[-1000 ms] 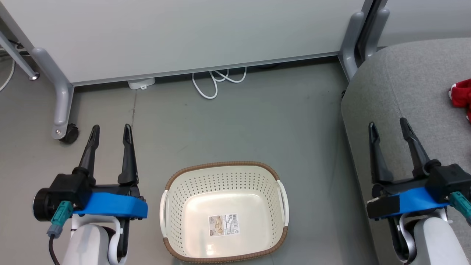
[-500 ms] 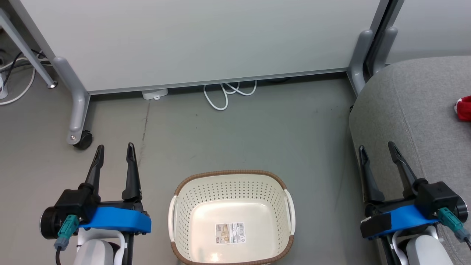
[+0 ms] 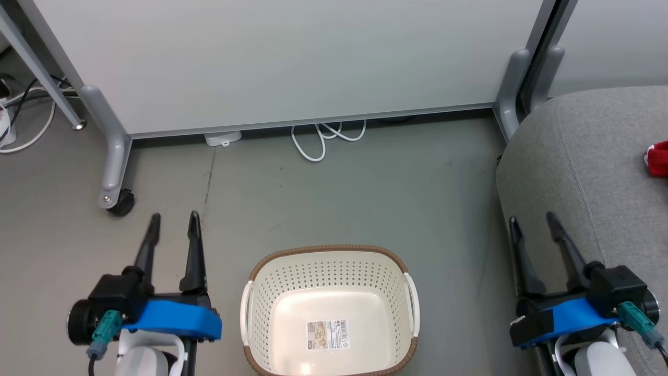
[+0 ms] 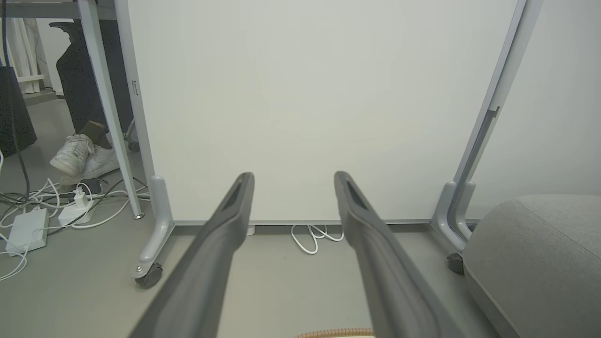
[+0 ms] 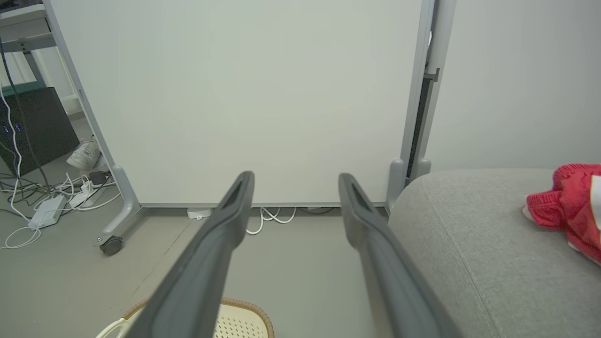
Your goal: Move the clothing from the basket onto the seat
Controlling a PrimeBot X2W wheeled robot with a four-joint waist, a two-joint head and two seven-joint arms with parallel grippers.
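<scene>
a grey floor runs up to a white partition panel that stands on grey legs. the left gripper sits low on the robot's left, above bare floor. its two dark fingers are spread wide, with nothing between them and nothing touching them. the right gripper is spread just as wide and is also empty. in the head view its fingers lie across the near left edge of the seat, and i cannot tell whether they touch the fabric.

the basket stands upright on the floor between the two grippers, nearer the left one and apart from both. its pale bottom is bare, with a printed label stuck at the middle. the clothing is a crumpled red heap lying on the grey seat cushion at the right edge of the head view, well apart from the right gripper and from the basket. the right wrist view shows a white panel on it.

further out, a looped white cable lies at the foot of the panel, with a small white adapter just beside it. a black caster wheel sits under the panel's left leg. in the left wrist view, white sneakers and a tangle of cords lie past that leg.
</scene>
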